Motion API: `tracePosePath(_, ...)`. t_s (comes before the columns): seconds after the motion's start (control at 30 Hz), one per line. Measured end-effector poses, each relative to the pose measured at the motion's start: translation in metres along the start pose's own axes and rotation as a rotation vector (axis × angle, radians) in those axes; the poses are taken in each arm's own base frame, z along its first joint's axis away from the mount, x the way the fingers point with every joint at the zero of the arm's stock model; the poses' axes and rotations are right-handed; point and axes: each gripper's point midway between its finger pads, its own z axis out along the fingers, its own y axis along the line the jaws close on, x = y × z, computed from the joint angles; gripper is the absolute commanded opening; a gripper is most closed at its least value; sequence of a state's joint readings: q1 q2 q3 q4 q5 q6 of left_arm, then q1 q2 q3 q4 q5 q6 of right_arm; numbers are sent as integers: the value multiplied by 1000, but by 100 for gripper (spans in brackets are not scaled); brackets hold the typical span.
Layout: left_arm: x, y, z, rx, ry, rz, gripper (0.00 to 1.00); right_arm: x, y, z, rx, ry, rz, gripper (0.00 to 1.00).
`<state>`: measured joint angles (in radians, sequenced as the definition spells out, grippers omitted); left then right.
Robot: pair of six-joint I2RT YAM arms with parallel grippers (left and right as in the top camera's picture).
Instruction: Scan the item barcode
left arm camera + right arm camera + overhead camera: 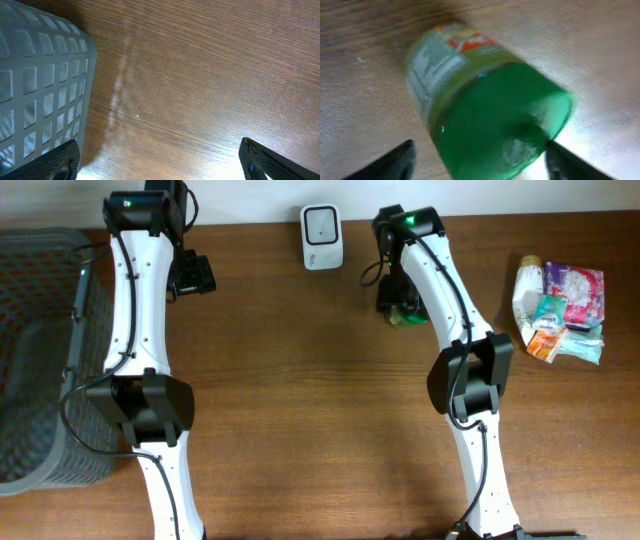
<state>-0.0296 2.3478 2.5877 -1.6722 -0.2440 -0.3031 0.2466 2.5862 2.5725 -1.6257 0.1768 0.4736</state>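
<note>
Right gripper [477,162] is sitting released, jaws spread on either side of the green bottle [485,100]. You're seeing a gap at one finger; the other side is too blurred to call. The bottle is resting on the table [300,400] near the white scanner [321,236], off to its right. Left gripper [160,162] is hanging wide open over bare wood beside the grey basket [40,90], gripping nothing. A pile of packets [562,310] is lying well apart, far right.
</note>
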Motion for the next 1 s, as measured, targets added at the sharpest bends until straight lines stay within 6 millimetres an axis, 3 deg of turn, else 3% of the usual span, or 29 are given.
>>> tracePosePath(0.1, 0, 0, 0, 0, 0, 0, 99, 1, -2, -1, -16, 16, -64, 91)
tracePosePath(0.23, 0, 0, 0, 0, 0, 0, 99, -25, -18, -33, -70, -92, -73, 93)
tracePosePath(0.27, 0, 0, 0, 0, 0, 0, 99, -33, -20, -38, -87, -124, -81, 99)
tracePosePath(0.43, 0, 0, 0, 0, 1, 0, 99, -83, 18, -61, -256, -362, -284, 99)
tracePosePath(0.5, 0, 0, 0, 0, 0, 0, 99, -88, 24, -55, -261, -380, -336, 99)
tracePosePath(0.7, 0, 0, 0, 0, 0, 0, 99, -71, 35, -3, -261, -278, -488, 100)
tracePosePath(0.77, 0, 0, 0, 0, 0, 0, 99, -70, 38, 9, -264, -268, -511, 77)
tracePosePath(0.8, 0, 0, 0, 0, 0, 0, 99, -71, 39, 11, -267, -271, -519, 73)
tracePosePath(0.97, 0, 0, 0, 0, 0, 0, 99, -67, 40, 20, -266, -250, -520, 72)
tracePosePath(1.0, 0, 0, 0, 0, 0, 0, 99, -62, 39, 27, -263, -225, -521, 66)
